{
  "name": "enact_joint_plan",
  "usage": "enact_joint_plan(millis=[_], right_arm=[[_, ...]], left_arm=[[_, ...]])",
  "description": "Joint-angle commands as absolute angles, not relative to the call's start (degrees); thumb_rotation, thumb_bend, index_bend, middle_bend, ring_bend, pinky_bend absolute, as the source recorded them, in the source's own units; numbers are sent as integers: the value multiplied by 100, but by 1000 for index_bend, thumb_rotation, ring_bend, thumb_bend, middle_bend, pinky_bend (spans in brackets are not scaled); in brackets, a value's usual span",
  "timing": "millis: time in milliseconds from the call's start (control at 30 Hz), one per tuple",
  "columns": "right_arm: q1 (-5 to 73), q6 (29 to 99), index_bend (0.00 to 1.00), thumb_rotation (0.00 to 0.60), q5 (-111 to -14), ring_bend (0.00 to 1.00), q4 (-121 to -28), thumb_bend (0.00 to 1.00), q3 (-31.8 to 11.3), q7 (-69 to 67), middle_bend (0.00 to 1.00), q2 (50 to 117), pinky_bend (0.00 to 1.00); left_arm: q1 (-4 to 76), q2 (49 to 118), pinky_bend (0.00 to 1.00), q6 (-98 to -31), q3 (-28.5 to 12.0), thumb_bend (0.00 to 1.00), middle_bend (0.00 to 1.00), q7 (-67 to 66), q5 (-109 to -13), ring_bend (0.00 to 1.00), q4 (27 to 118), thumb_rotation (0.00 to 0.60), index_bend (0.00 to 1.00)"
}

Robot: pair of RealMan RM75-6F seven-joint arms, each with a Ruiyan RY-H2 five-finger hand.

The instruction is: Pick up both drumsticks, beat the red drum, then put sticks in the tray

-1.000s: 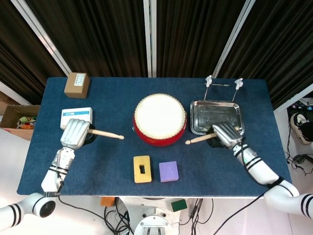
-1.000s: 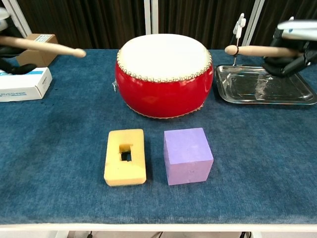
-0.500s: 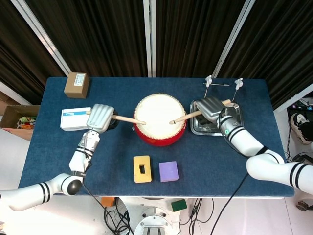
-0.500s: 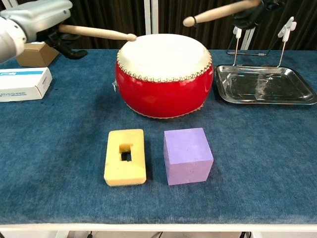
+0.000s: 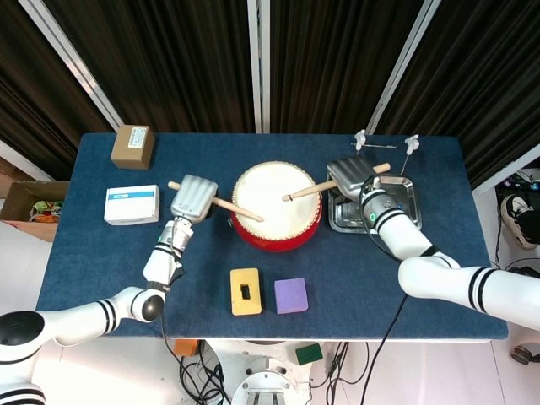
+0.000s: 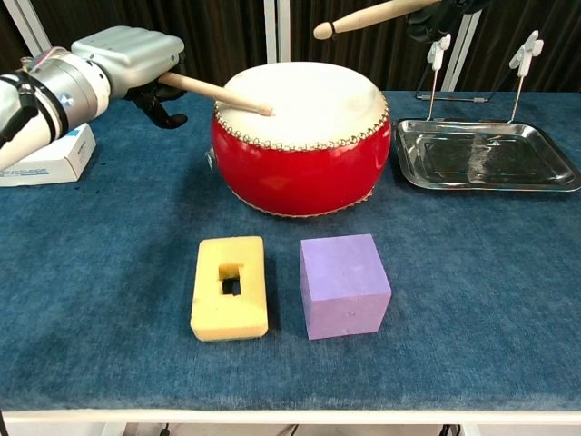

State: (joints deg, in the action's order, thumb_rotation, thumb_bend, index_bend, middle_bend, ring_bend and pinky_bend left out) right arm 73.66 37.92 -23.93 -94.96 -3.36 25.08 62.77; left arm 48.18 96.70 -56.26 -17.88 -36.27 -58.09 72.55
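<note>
You are mid-beat: your left hand grips the left drumstick, its tip down on the white skin of the red drum at the table's centre, while your right hand grips the right drumstick, raised above the drumhead. Both sticks are picked up, drumming looks under way, and the steel tray just to the drum's right holds no stick yet. In the chest view your right hand is cut off at the top edge; whether the raised tip touches the skin cannot be told from above
</note>
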Motion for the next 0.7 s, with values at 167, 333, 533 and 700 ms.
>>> enact_joint_plan(millis=[167,333,533,700], right_arm=[[7756,3745,1000,600,-1840,1000,-8859,794,471,3403,1000,6997,971],[8012,4034,1000,600,-1415,1000,-8857,795,555,3695,1000,7219,971],[7823,4337,1000,600,-1928,1000,-9413,799,-18,3124,1000,6644,971],[7809,4286,1000,600,-1821,1000,-9250,806,117,3289,1000,6783,971]], left_arm=[[4631,9351,1000,-6156,-2012,338,999,-3224,-5660,1000,7867,600,995],[4641,9293,1000,-6207,-2022,338,999,-3176,-5557,1000,8015,600,994],[4911,9708,1000,-5827,-1698,338,999,-3509,-5397,1000,7476,600,994],[4918,9654,1000,-6038,-1732,338,999,-3547,-5432,1000,7520,600,994]])
